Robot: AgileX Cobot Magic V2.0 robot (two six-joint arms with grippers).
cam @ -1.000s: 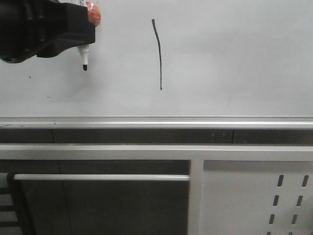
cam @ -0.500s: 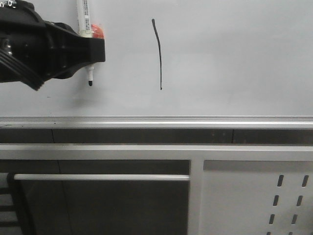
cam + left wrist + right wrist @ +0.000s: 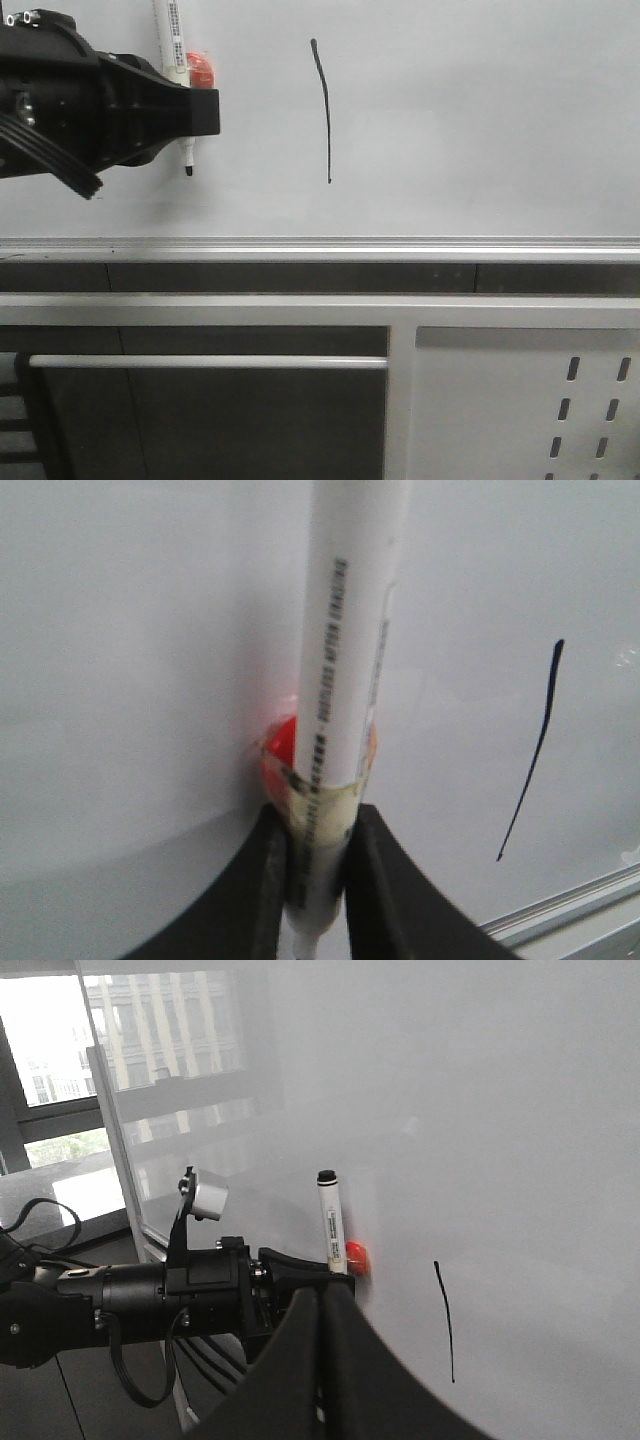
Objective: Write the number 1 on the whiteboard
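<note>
Our left gripper (image 3: 190,105) clamps the marker pen (image 3: 172,60), tip just off the whiteboard (image 3: 480,120), left of the number 1 (image 3: 324,105). Our right gripper (image 3: 322,1305) is pinched empty. We should let go of the marker at the red holder on the board.

Pretty sure this is a robotics lab or test room inside an office block. There's a big glossy whiteboard (image 3: 480,110) with an aluminium rail (image 3: 320,248) along its bottom edge, and below it a bare metal frame (image 3: 400,400) with a white perforated panel (image 3: 590,410), so more of a test rig than furniture. The right wrist view catches a window (image 3: 40,1070) with multi-storey buildings (image 3: 150,1020) outside, reflected in the board.
</note>
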